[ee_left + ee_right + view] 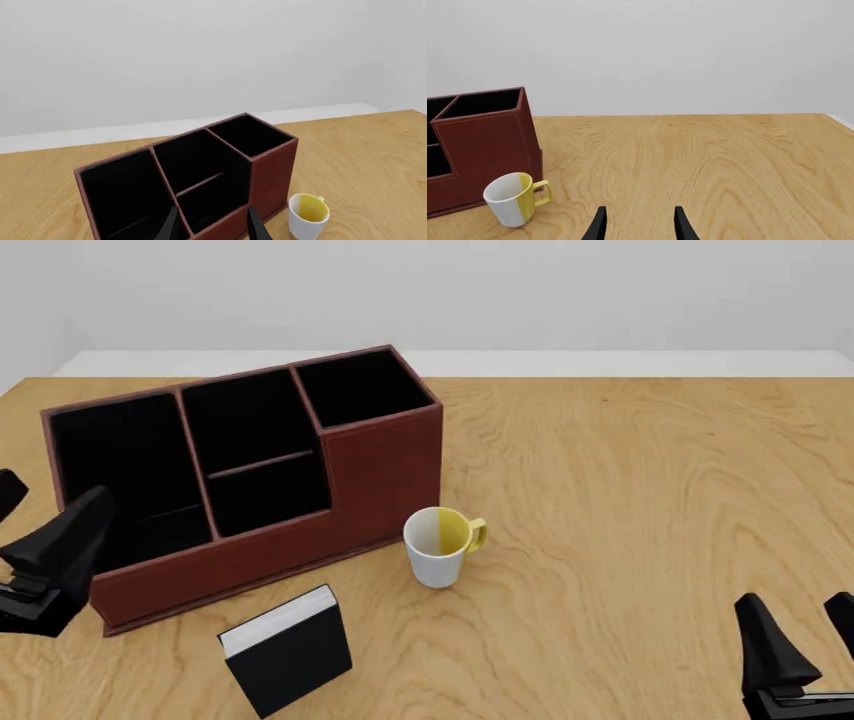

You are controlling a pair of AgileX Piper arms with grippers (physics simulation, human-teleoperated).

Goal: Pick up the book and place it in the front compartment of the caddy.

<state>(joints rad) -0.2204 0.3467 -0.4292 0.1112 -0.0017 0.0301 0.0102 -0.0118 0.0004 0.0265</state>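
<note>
At the near left edge of the table (641, 490), the left gripper (40, 540) hangs just in front of the caddy (380, 465), its two dark fingers spread apart with nothing between them. From its own wrist camera the fingertips (168, 227) frame the caddy's low front wall, with black-lined compartments opening up behind, and no contact can be made out. Over at the near right corner the right gripper (801, 650) hovers above bare wood, fingers likewise parted and holding nothing; its wrist view shows only open tabletop ahead of the tips (679, 225).

On the near side of the caddy, toward the left, the book (287, 650) stands on the table, black cover facing the camera and white page edge along its top. It sits near the caddy's front wall but apart from it, and neither gripper touches it.

Just right of the caddy's near right corner stands a white-and-yellow mug (441, 545), upright, handle pointing right, close to the caddy but not touching as far as can be seen. It lies between the book and the right gripper, though well apart from both. All the visible compartments of the caddy look black inside.
</note>
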